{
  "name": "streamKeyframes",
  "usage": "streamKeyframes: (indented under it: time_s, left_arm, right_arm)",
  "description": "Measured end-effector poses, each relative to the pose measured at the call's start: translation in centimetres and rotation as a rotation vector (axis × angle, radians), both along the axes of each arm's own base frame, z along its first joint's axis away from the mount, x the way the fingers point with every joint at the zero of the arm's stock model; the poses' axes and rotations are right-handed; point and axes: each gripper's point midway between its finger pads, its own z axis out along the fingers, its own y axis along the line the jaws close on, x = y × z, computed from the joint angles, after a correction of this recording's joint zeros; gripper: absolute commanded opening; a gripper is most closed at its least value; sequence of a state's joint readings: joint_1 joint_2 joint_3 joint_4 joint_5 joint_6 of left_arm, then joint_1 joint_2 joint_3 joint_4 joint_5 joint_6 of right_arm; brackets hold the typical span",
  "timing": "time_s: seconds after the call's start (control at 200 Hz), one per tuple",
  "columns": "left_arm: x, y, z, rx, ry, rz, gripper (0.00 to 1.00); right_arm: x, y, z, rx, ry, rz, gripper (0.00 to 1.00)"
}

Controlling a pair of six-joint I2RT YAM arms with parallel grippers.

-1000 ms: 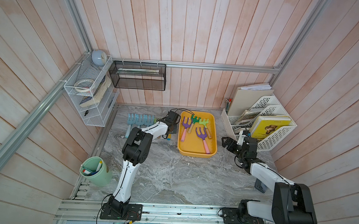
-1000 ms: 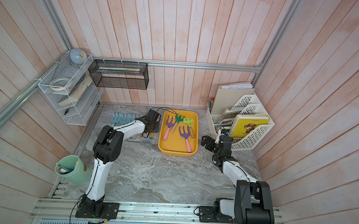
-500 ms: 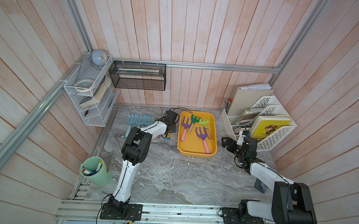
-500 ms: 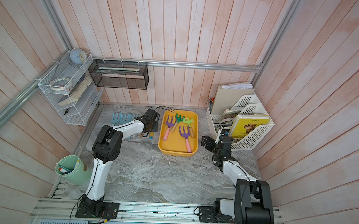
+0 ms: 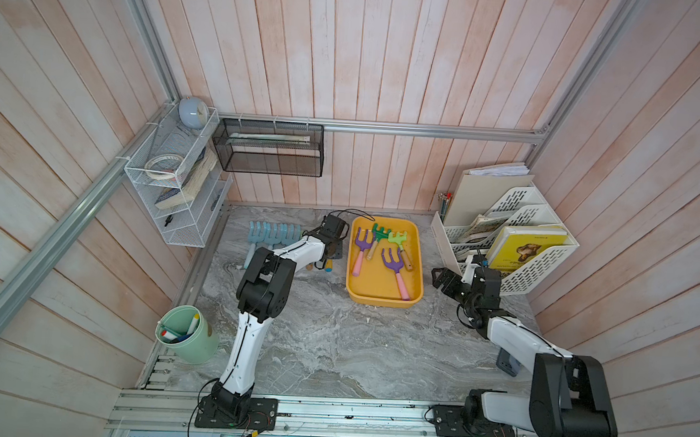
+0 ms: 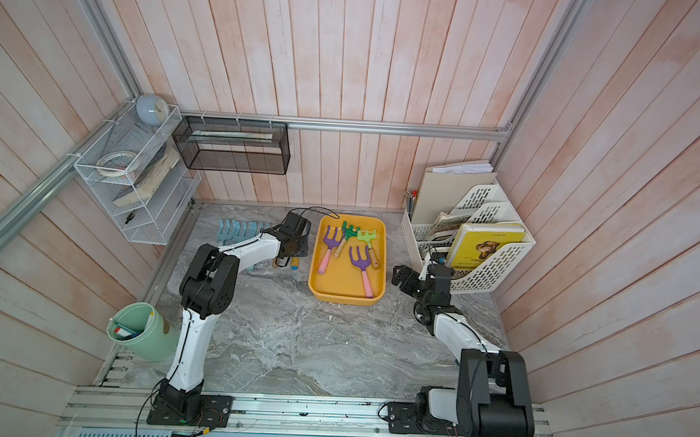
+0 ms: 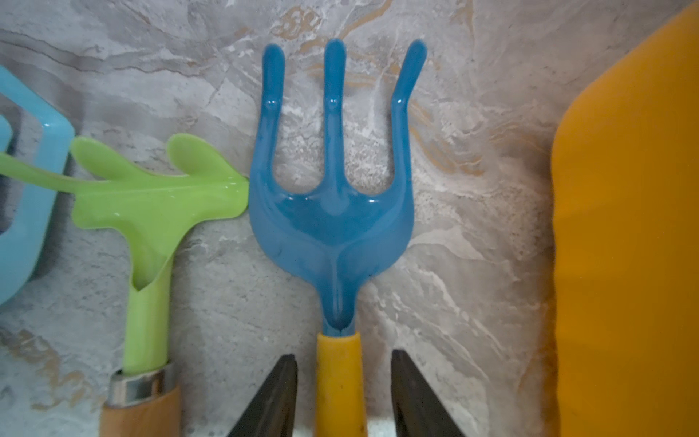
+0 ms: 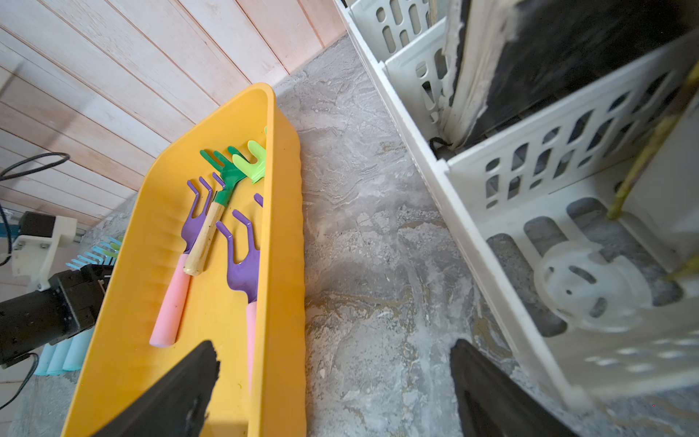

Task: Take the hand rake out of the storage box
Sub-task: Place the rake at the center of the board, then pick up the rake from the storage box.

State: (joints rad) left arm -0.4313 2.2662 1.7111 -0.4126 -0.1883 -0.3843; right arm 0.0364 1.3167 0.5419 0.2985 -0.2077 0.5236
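The yellow storage box (image 5: 383, 300) (image 6: 345, 298) stands mid-table and holds two purple hand rakes with pink handles (image 5: 361, 249) (image 5: 393, 264), a dark green one (image 5: 380, 234) and a light green one (image 5: 399, 241). Left of the box, a blue hand rake (image 7: 333, 212) with a yellow handle lies flat on the marble. My left gripper (image 7: 342, 357) (image 5: 329, 253) straddles that handle, open, with a gap on each side. My right gripper (image 8: 336, 346) (image 5: 440, 277) hangs open and empty over the table by the box's right wall (image 8: 280, 265).
A light green rake with a wooden handle (image 7: 151, 212) and pale blue rakes (image 5: 272, 233) lie left of the blue one. A white file rack (image 5: 522, 238) stands close behind the right gripper. A green cup (image 5: 187, 334), a wire shelf (image 5: 175, 184) and a black mesh basket (image 5: 269, 148) line the left and back.
The left jaws have parted from the blue rake's yellow handle, and the rake lies free on the table. The right arm has not moved.
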Motion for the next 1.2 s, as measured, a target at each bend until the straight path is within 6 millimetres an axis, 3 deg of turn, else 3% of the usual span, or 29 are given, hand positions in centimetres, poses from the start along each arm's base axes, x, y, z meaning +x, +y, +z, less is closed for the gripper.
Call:
streamKeyframes:
  time_s: [0.07, 0.255, 0.345, 0.5, 0.695, 0.84, 1.045, 1.2]
  left_arm:
    - [0.0, -0.1, 1.5, -0.005, -0.022, -0.005, 0.46]
    - [-0.1, -1.1, 8.5, -0.046, -0.143, -0.027, 0.47]
    - [-0.3, -1.7, 10.8, -0.065, -0.193, -0.037, 0.47]
    - [-1.2, -4.1, 11.9, -0.076, -0.223, -0.082, 0.49]
    - [-3.3, -10.2, 12.4, -0.089, -0.244, -0.222, 0.49]
    - [-2.3, -14.6, 11.2, -0.099, -0.25, -0.297, 0.45]
    - [-0.3, -15.1, 5.3, -0.036, -0.163, -0.315, 0.42]
    - [1.3, -15.8, 2.9, -0.014, -0.144, -0.33, 0.42]
  right_arm:
    - [0.0, 0.0, 0.0, 0.0, 0.001, 0.0, 0.98]
    - [0.0, 0.0, 0.0, 0.0, 0.001, 0.0, 0.98]
    - [0.0, 0.0, 0.0, 0.0, 0.001, 0.0, 0.98]
    - [0.0, 0.0, 0.0, 0.0, 0.001, 0.0, 0.98]
    - [0.0, 0.0, 0.0, 0.0, 0.001, 0.0, 0.98]
    - [0.0, 0.0, 0.0, 0.0, 0.001, 0.0, 0.98]
    - [0.0, 0.0, 0.0, 0.0, 0.001, 0.0, 0.98]
    - [0.0, 0.0, 0.0, 0.0, 0.0, 0.0, 0.98]
